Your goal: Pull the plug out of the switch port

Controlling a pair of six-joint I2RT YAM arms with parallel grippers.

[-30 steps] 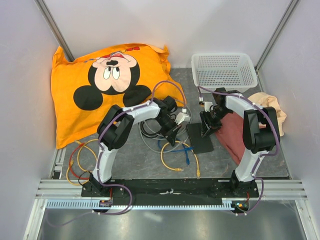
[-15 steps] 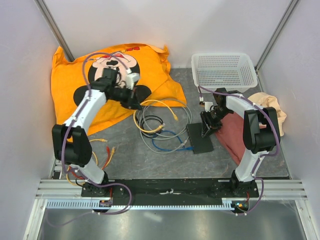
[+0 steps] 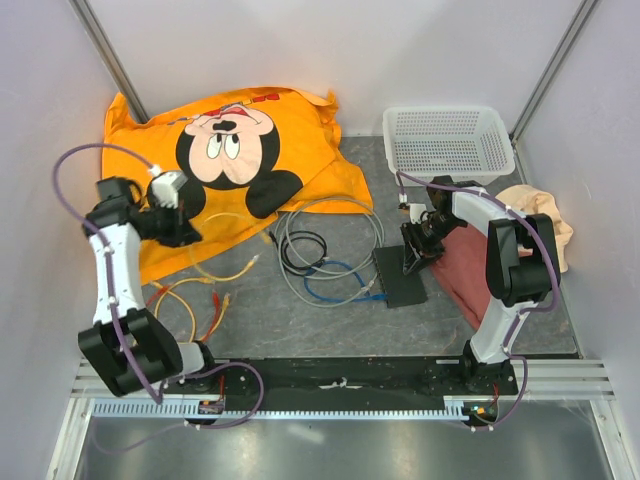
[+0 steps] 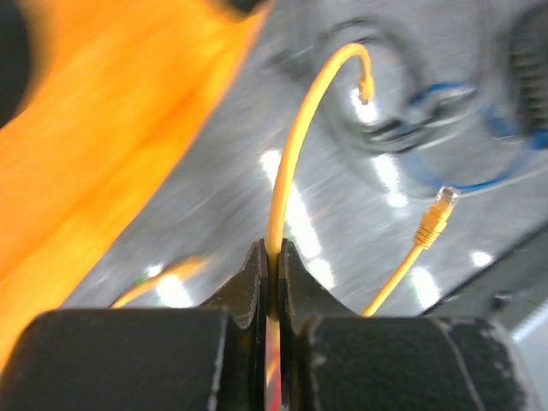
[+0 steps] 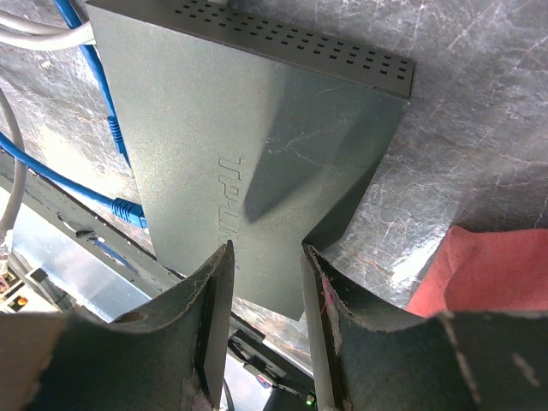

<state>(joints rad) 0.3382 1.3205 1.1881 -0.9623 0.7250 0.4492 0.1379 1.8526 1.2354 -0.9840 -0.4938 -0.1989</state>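
The matte-black switch [image 3: 400, 280] lies flat on the grey mat; in the right wrist view [image 5: 248, 145] it shows raised lettering. My right gripper [image 3: 408, 262] is open, its tips resting on the switch's top near the far end [image 5: 265, 253]. My left gripper [image 3: 183, 232] is far left, over the orange cloth's edge, shut on a yellow cable [image 3: 235, 270]. In the left wrist view [image 4: 274, 248] the cable [image 4: 291, 154] arcs away to its free plug [image 4: 366, 86]. A blue cable [image 5: 111, 137] still runs to the switch's socket edge.
Grey, black and blue cable loops [image 3: 335, 290] lie left of the switch. An orange cartoon-mouse cloth [image 3: 230, 150] covers the back left. A white mesh basket [image 3: 450, 112] stands back right, with red cloth [image 3: 460, 280] and beige cloth [image 3: 545, 215] beside it. Yellow and red cables [image 3: 180, 305] lie front left.
My left arm swung from beside the switch far to the left, dragging the yellow cable with it; its plug now lies away from the switch. The right arm has not moved.
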